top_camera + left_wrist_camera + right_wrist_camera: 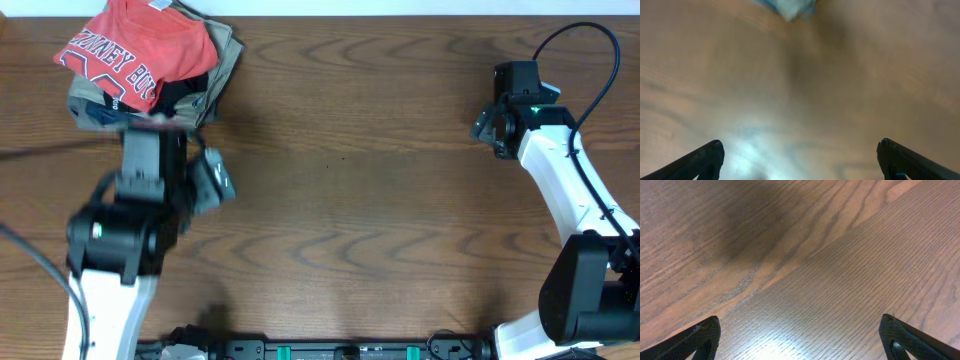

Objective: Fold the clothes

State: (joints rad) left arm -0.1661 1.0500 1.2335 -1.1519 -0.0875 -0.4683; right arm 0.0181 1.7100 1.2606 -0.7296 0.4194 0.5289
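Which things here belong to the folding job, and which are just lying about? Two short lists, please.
Job: red-orange T-shirt atop the pile; left gripper and right gripper, both open.
Lying about: khaki garment; black garment; wooden table.

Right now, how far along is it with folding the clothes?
Nothing looks done yet: the red-orange T-shirt lies crumpled on a heap of other clothes at the table corner. Nothing is in hand either; the left tool and right tool are open over the wood. Spreading and folding remain.
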